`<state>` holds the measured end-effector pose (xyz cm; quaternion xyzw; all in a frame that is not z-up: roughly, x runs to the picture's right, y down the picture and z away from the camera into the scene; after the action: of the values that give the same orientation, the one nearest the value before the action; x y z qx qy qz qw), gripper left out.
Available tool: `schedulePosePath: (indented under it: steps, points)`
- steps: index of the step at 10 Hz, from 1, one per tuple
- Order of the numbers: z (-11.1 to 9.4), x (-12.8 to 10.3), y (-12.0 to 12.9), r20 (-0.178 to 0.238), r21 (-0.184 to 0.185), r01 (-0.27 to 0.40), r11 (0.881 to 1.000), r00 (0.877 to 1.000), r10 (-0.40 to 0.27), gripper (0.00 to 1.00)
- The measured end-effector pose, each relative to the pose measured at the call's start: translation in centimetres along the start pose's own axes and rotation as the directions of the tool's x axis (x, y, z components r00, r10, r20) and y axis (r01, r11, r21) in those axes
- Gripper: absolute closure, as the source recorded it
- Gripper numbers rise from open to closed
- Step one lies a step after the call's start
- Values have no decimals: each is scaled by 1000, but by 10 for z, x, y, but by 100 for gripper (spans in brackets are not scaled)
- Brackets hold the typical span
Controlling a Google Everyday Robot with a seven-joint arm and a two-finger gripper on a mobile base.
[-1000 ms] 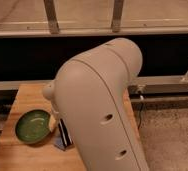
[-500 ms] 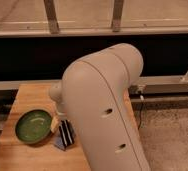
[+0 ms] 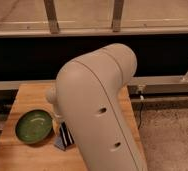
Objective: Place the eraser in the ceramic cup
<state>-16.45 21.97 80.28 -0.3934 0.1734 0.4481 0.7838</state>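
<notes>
Cream plastic first: noting the big rounded arm shell point(image 3: 97, 115) rising over the pale rectangular wooden table point(image 3: 34, 95) and blocking its whole right side. Finding the flat black rectangular eraser with white lengthwise stripes point(image 3: 64, 136) showing just under the shell's left flank, toward the front edge, tilted up rather than lying flat, near the round green glazed bowl point(image 3: 33, 125) sitting by the left edge. Making out a small pale sliver point(image 3: 55, 126) between bowl and eraser, probably a finger of the robot's gripper, though mostly hidden. Not seeing the rest of the gripper: judging it to be tucked behind the shell, low over the table's front-left part by the eraser, and not telling whether spread, pressed together or pinching the block. Judging the placing as not yet done. Worrying about a long block meeting a narrow mouth: catching the rim off-centre and tipping the light cup toward the left edge, or slipping sideways into the bowl just beside. Fearing too a release made blind, with the shell covering the cup.
</notes>
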Motion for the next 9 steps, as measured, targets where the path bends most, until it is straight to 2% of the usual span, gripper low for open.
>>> schedulePosePath:
  steps: [2,4,7,9]
  points:
    - [0,2,1,2,8,2,1000,1000,-2,83]
    - [-7,2,1,24,-4,6,1000,1000,-5,98]
    - [-42,3,-3,110,-41,20,999,994,-15,100]
    - [-67,2,-11,179,-55,12,998,984,-2,100]
